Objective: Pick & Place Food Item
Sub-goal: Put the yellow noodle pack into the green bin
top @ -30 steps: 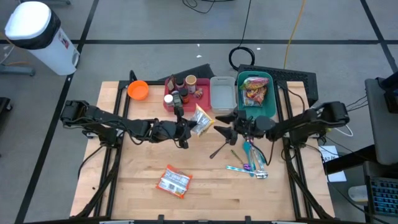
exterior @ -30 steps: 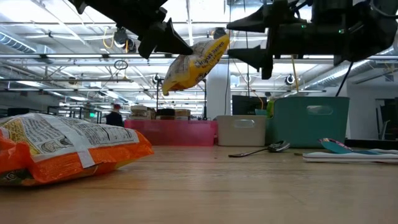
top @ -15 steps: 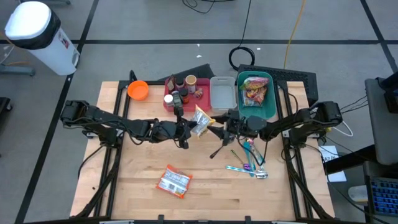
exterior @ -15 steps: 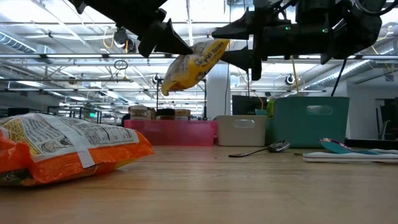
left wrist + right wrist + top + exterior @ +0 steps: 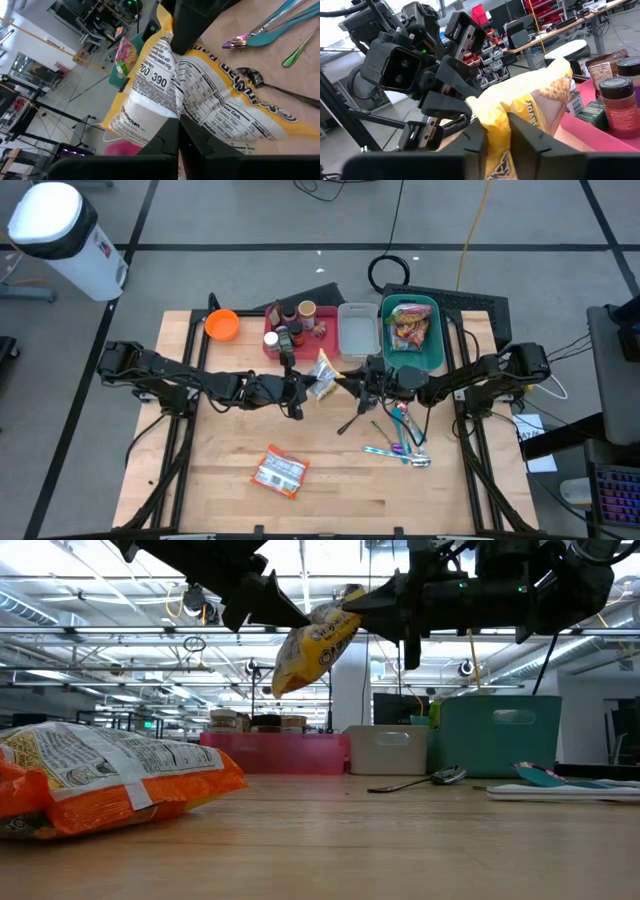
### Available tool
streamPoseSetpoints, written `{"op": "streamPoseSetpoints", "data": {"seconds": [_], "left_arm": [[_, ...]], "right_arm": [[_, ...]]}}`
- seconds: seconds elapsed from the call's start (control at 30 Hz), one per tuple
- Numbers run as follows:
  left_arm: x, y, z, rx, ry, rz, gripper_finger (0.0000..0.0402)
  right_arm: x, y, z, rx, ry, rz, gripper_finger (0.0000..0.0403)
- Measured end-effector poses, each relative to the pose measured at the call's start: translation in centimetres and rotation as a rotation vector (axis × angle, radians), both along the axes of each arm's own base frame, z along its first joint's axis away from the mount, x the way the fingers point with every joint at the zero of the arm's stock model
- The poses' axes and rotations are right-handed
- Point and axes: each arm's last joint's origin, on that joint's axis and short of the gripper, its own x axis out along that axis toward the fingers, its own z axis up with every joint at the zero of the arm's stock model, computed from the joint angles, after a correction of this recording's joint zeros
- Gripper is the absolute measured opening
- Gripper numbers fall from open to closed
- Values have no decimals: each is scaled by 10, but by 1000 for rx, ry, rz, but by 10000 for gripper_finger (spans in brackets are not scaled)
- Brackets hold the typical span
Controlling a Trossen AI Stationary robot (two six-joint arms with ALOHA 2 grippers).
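The yellow packet (image 5: 312, 646) is hanging above mid-table, its long axis slanting down toward seven o'clock. The left gripper (image 5: 296, 388) is pinching its nine-o'clock edge; the right gripper (image 5: 352, 381) is clamping its three-o'clock corner, nearer the green bin (image 5: 436, 340).

Snack bag (image 5: 315, 645): yellow w/ white nutrition panel, black print. Second bag (image 5: 280, 471): orange & white, black text. Bowl (image 5: 222, 325): orange. Tray (image 5: 296, 338): pink/red. Small bin (image 5: 358, 330): grey-white, translucent. Large bin (image 5: 433, 350): teal; contents multicolour. Table (image 5: 330, 480): light wood grain. Utensils (image 5: 400, 435): teal, green, iridescent purple. Both arms: black. Trash can (image 5: 60, 230): white, black band.
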Motion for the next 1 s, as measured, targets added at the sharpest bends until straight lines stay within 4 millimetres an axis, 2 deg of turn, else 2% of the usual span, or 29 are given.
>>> {"op": "streamPoseSetpoints", "data": {"seconds": [0.17,0.27,0.37,0.5,0.6,0.73,0.87,1.0], "left_arm": [[0,0,0,-68,-28,5,35],[0,-1,0,-127,-55,18,65],[0,-4,0,-188,-84,31,110],[0,-9,1,-257,-121,40,182],[0,-12,1,-268,-125,34,226],[-1,-15,0,-262,-116,23,265],[-1,-15,0,-274,-116,26,286],[-1,-15,0,-277,-117,28,291]], "right_arm": [[0,0,0,-25,4,2,12],[0,0,0,-44,8,0,5],[-1,0,2,-48,9,1,6],[-8,-1,14,-83,3,17,1],[-17,-2,29,-133,1,1,1],[-35,-6,50,-190,6,-36,1],[-57,-12,67,-258,49,-156,1],[-78,-18,75,-340,158,-339,0]]}}
